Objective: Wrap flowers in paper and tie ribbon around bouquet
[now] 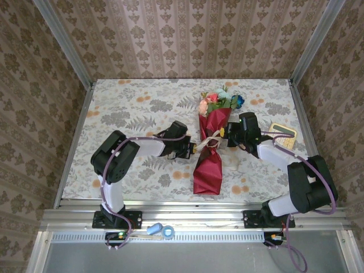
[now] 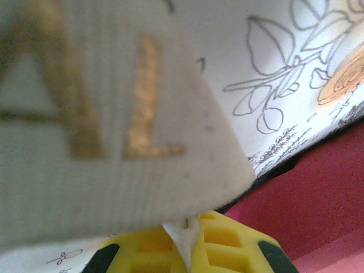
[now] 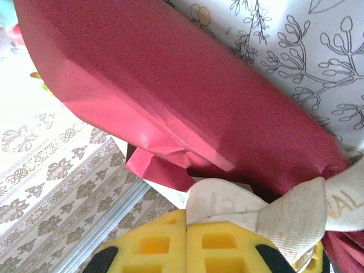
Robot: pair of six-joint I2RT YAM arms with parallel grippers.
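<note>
Wrap done: flowers [image 1: 223, 102] are enclosed in the paper [image 1: 208, 170]; the bouquet [image 1: 212, 128] is laid mid-way across the table [image 1: 125, 102]. The ribbon [image 1: 209, 142] is looped at its waist, ends clamped in the nearly closed left gripper [image 2: 185, 250] and right gripper [image 3: 186, 244]. Knot judged unfinished.

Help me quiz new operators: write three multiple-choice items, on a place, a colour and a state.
1. Where on the bouquet do the flowers lie? A) at its far end B) toward the arm bases C) off the table
2. What colour is the paper? A) cream B) crimson C) blue
3. How is the left gripper? A) open B) shut on the ribbon C) shut on a stem
Key: 1 A, blooms sit at the wide far end; 2 B, the wrap is deep red; 3 B, ribbon pinched between its fingers.
</note>
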